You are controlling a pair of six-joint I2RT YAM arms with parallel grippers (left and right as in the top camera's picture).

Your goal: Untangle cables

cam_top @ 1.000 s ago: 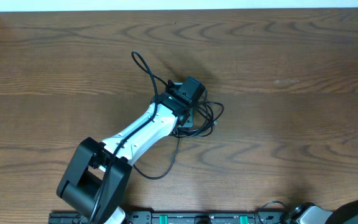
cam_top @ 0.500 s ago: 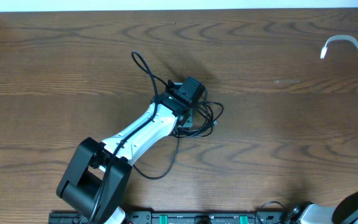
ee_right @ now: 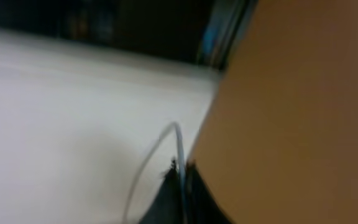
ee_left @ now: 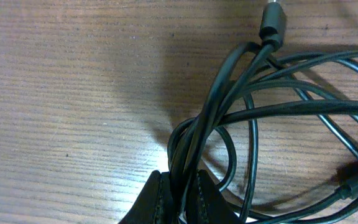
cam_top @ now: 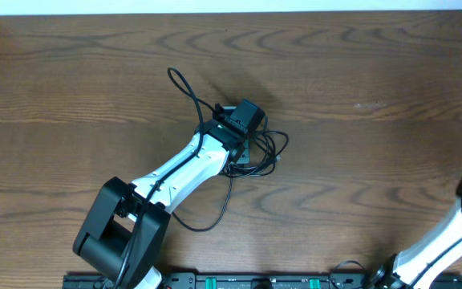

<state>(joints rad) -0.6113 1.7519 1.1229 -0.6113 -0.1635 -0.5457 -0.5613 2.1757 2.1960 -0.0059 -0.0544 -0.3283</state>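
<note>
Overhead: right arm (cam_top: 447, 237) has swung further into view at low right | right wrist, blurred: right claw (ee_right: 180, 186) pinches white cable (ee_right: 176, 140), no longer seen overhead | left claw (ee_left: 180, 186) stays clamped on black cables (ee_left: 229, 84) at worktop (cam_top: 359, 64) centre | white one likely freed from tangle.

The view is blurred. At the bottom edge the dark right fingers (ee_right: 201, 204) are pressed together on a thin white cable (ee_right: 156, 146), which arcs up and then curves down to the left. The brown counter (ee_right: 291, 112) fills the right side, and a pale surface (ee_right: 61, 124) lies to the left.
</note>
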